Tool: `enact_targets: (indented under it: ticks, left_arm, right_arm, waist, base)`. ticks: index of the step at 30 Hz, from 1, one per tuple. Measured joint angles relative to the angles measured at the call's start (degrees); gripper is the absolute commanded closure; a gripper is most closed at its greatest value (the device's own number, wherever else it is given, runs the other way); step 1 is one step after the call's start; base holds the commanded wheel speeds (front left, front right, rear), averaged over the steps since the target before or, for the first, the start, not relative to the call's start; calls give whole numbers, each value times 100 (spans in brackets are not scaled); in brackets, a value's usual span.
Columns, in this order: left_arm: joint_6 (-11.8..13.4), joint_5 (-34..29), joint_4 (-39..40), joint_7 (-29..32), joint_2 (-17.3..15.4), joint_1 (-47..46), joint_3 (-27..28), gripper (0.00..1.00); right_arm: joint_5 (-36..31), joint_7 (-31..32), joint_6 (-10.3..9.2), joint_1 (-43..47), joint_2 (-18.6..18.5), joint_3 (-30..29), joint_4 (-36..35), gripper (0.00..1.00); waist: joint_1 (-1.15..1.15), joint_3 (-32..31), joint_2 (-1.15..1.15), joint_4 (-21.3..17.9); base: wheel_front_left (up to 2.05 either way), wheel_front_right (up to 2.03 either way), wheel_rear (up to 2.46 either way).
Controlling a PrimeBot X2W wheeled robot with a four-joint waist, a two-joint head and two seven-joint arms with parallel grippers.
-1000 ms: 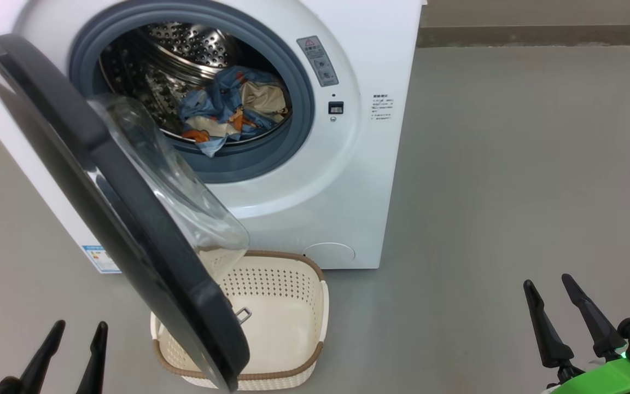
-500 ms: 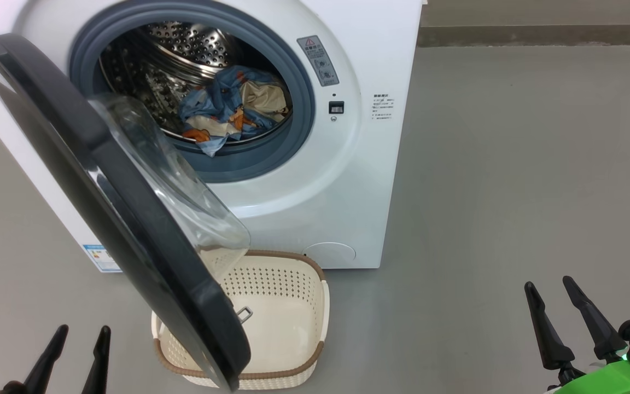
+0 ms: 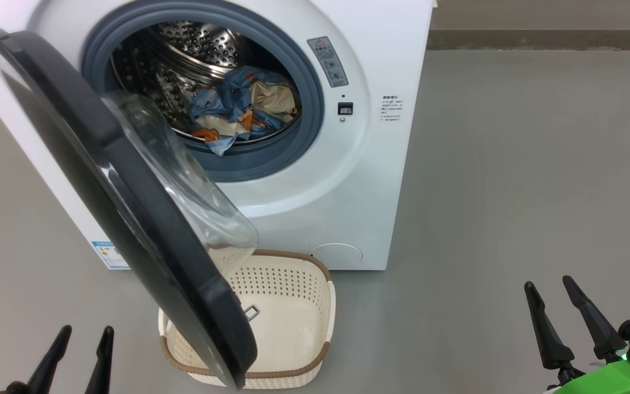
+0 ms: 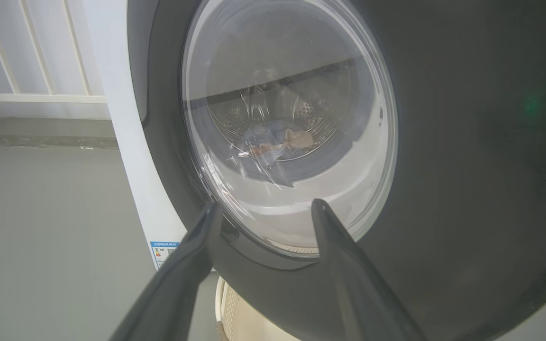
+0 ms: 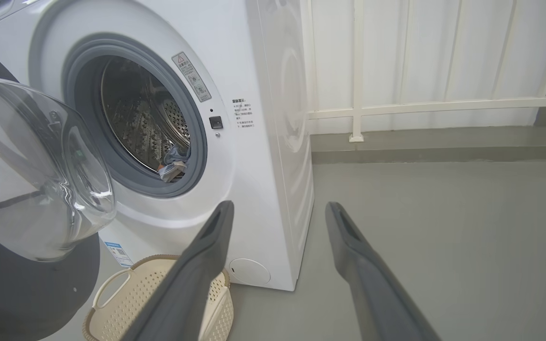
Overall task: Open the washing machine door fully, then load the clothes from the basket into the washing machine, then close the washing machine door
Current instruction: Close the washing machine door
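The white washing machine (image 3: 359,180) stands ahead with its door (image 3: 123,219) swung open toward me, the black rim and glass bowl (image 3: 184,175) hanging over the basket (image 3: 293,312). Blue printed and cream clothes (image 3: 244,109) lie in the steel drum, one corner draped over the grey seal. The cream basket on the floor below looks empty. My left gripper (image 3: 85,334) is open at the lower left, just outside the door's outer face (image 4: 467,166). My right gripper (image 3: 550,289) is open at the lower right over bare floor, well away from the machine (image 5: 254,156).
Grey floor (image 3: 512,164) stretches to the right of the machine. A white railing and wall (image 5: 420,104) run behind it. The open door blocks the space left of the basket (image 5: 159,293).
The whole head view has shifted slightly right and down, so the camera moved. The left gripper has sunk a little lower in the picture. Door, clothes and basket stay put.
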State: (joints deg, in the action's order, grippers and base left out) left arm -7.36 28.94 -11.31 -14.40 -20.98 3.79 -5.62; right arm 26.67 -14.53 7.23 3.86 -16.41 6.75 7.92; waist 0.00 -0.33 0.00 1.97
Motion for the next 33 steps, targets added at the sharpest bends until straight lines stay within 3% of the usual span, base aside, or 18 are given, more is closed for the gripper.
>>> enact_targets:
  ticks: [5, 7, 8, 11, 12, 24, 33]
  left_arm:
    - [0, 1, 2, 0, 2, 8, 3, 0]
    - [0, 1, 1, 0, 9, 13, 15, 0]
    - [0, 2, 1, 0, 20, 23, 36, 0]
    - [0, 2, 0, 0, 46, 94, 71, 0]
    - [0, 2, 0, 0, 60, 130, 88, 0]
    - [0, -3, 29, -1, 303, 348, 293, 0]
    - [0, -40, 51, -8, 381, 353, 233, 0]
  right_arm:
    - [-1, 0, 0, 0, 9, 19, -10, 0]
    - [-1, 0, 0, 0, 10, 30, -12, 5]
    - [-1, 0, 0, -1, 11, 46, -16, 15]
    - [-1, 0, 0, -2, 25, 96, -23, 85]
    - [-1, 0, 0, -5, 41, 110, -30, 100]
    - [3, 0, 0, -720, 201, 594, -391, 100]
    - [34, -1, 0, -1595, 385, 1438, -1302, 100]
  waist:
    - [0, -20, 0, 101]
    - [0, -28, 0, 161]
    - [0, -32, 0, 195]
    - [0, -40, 0, 313]
    - [0, -43, 0, 356]
    - [0, -99, 0, 1000]
    - [0, -172, 0, 1614]
  base:
    - [0, 0, 0]
    - [0, 0, 0]
    - [0, 0, 0]
    - [0, 0, 0]
    - [0, 0, 0]
    - [0, 0, 0]
    - [0, 0, 0]
